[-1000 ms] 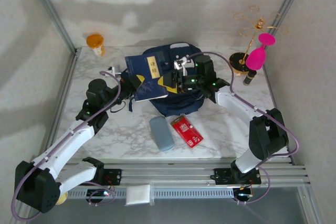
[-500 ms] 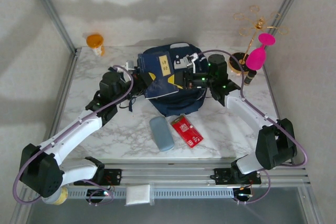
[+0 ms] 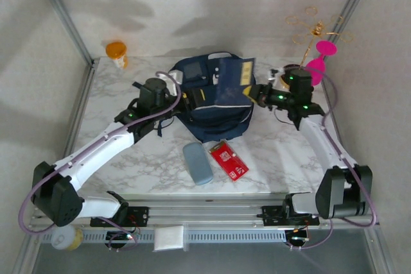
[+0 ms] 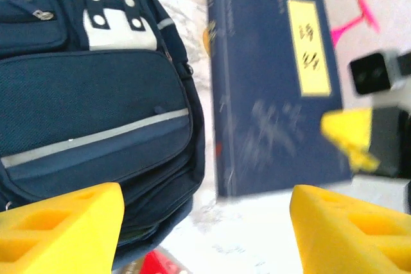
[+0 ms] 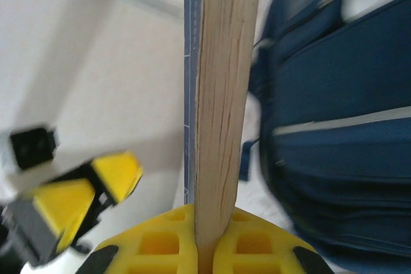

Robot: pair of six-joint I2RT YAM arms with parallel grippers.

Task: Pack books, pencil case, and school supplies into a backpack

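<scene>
Right wrist view: right pincer [image 5: 215, 251] clamped on thin blue book with yellow label [image 5: 221, 94], held on edge over large navy fabric backpack [image 3: 215, 123], mid far edge of tabletop [image 3: 115, 158]. Left pincer [image 4: 205, 222] wide, clear of book.

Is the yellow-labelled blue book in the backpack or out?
Out. The thin blue book with a yellow label stands on edge, whole cover showing, by the navy fabric backpack, clamped in the right end effector.
</scene>
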